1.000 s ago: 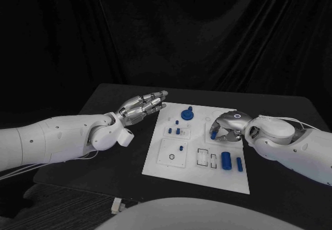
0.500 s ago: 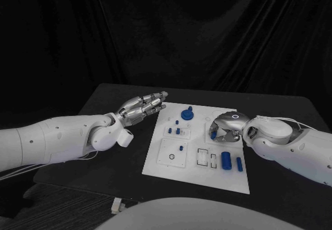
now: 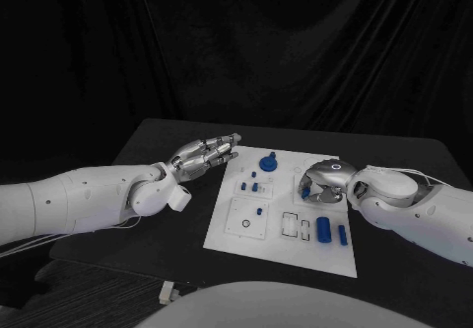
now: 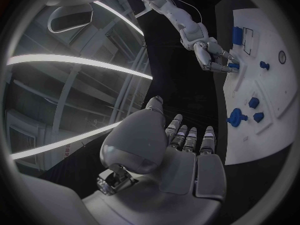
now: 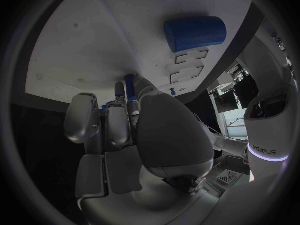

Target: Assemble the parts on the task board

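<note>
Right hand [image 3: 321, 186]: pinches a small blue part [image 5: 129, 81] against the task board [image 3: 281, 246], near its middle.
Left hand [image 3: 204, 154]: released, fingers extended, beside the board's far-left edge.
Risk: a tilted part could jam or slip free.

My head camera looks down at the black tabletop [image 3: 158, 225]. Each wrist fisheye sits close behind its own hand. All three share the white plastic task board [image 3: 281, 239] [image 4: 259, 135] [image 5: 81, 40].
</note>
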Controlling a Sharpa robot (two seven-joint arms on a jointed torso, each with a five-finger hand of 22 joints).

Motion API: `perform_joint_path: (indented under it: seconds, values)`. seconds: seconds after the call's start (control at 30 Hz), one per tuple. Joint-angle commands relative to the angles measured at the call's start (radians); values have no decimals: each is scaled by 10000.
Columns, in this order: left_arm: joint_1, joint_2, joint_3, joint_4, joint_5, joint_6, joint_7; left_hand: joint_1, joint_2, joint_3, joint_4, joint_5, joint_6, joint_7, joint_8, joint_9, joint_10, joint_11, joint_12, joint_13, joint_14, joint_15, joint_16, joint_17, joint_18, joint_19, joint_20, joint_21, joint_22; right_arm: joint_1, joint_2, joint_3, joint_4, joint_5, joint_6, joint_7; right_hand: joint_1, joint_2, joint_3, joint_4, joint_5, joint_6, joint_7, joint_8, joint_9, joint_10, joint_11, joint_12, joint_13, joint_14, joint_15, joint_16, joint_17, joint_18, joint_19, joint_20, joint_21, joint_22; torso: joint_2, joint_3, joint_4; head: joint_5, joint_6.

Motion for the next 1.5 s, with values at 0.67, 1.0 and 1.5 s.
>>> perform_joint_path:
  seconds: [0.67, 1.0, 1.5]
  values:
    - [-33, -14, 10, -14, 65, 194, -63, 158, 62, 121, -52, 155, 235, 69, 156, 39, 18, 163, 131, 18, -4, 91, -36, -9, 188, -15, 110, 1, 17, 375, -392, 7, 702, -22, -1305, -257, 440, -33, 953, -370, -180, 353, 309, 113, 279, 510, -59, 26, -18, 356, 22, 16, 53, -62, 305, -3, -31, 1557, -9, -1, -11, 68, 2]
    - [-35, 23, 10, -22, 65, 196, -115, 162, 63, 124, -54, 159, 255, 75, 169, 41, 20, 169, 145, 21, -4, 93, -36, -9, 188, -14, 112, 2, 18, 990, -738, 7, 1695, -22, -1040, -588, 357, -95, 1063, -358, -293, 447, 315, 140, 330, 582, -60, 13, -20, 337, 78, -22, -5, -61, 287, 41, -54, 1551, -2, -1, 1, 33, 2]
    - [-36, 6, 11, -22, 65, -473, 636, -730, 150, -315, 198, -702, -606, -495, -27, -61, -18, -239, 64, 2, -4, -350, -36, -9, 196, -49, -253, -29, -48, 933, 154, 6, 3046, -996, -952, -697, 263, -322, 1355, -398, -365, 314, 425, -40, 313, 658, 20, -73, -36, 337, 191, 13, 44, -64, 275, 164, -13, 1560, 8, -7, 4, 3, 2]
